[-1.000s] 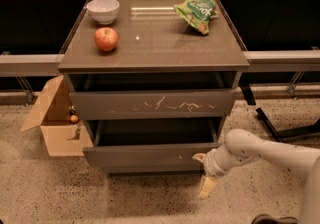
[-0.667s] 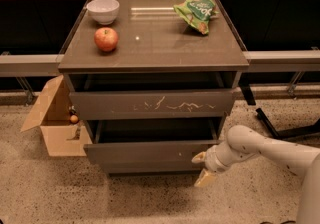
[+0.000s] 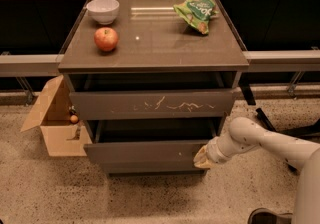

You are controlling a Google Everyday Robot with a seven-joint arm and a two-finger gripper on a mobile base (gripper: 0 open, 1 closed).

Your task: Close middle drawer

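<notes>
The middle drawer (image 3: 145,151) is a wide dark grey-brown front with a tiny white speck right of centre. It stands pulled out from the cabinet, with a dark gap open above it. My gripper (image 3: 201,157) is at the right end of this drawer front, touching or almost touching it. The white arm (image 3: 260,140) reaches in from the right. Above is the drawer front with pale scratch marks (image 3: 152,104), also pulled out a little. Below is a narrower, set-back plain front (image 3: 150,168).
On the cabinet top (image 3: 155,43) are a white bowl (image 3: 103,10), a red apple (image 3: 106,39) and a green snack bag (image 3: 195,10). An open cardboard box (image 3: 52,123) stands on the floor left of the cabinet. Pale grey railings run behind.
My gripper has moved forward from in front of the drawer's right corner to its front face. The drawer itself has hardly shifted.
</notes>
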